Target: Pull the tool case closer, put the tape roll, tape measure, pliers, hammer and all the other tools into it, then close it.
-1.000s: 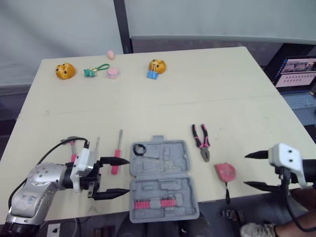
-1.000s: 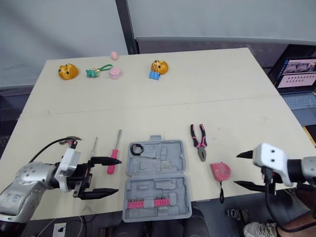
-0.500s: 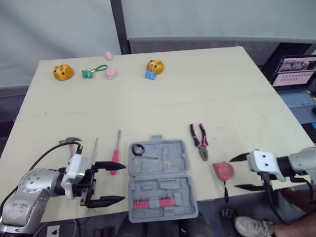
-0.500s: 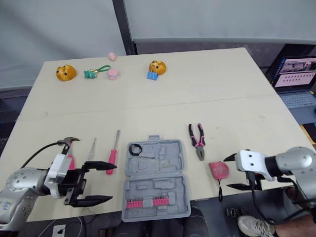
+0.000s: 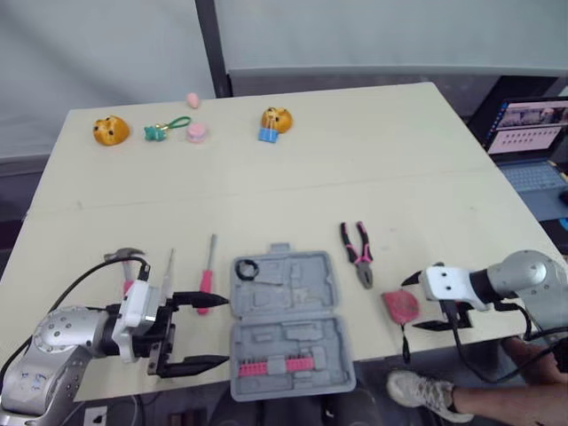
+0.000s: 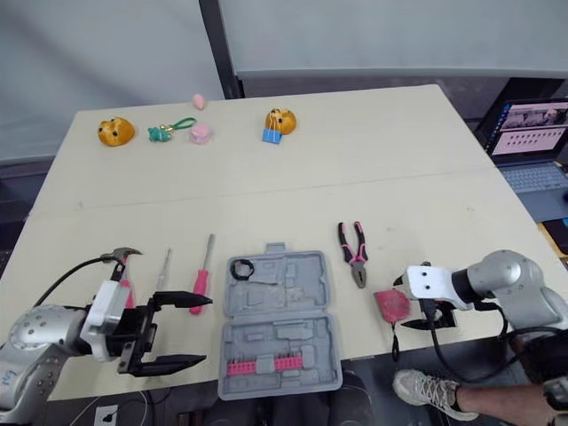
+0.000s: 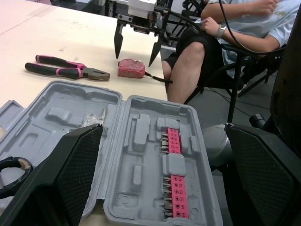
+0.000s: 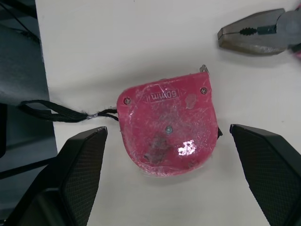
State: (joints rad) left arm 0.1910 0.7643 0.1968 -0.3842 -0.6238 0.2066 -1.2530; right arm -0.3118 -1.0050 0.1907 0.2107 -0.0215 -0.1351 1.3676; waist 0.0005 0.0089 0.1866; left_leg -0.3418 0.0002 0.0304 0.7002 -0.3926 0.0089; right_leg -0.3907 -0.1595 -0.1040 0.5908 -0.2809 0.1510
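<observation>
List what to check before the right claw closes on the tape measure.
1. Right claw open: ok, fingers spread either side of the tape measure.
2. Tape measure centred between them: ok.
3. Pliers clear of the grasp: ok, the nose lies apart from the tape measure.
4. Black strap clear of the fingers: cannot tell; it runs close by one finger.
5. Tool case open to receive it: ok.
6. Left claw out of the way: ok, open beside the case.
</observation>
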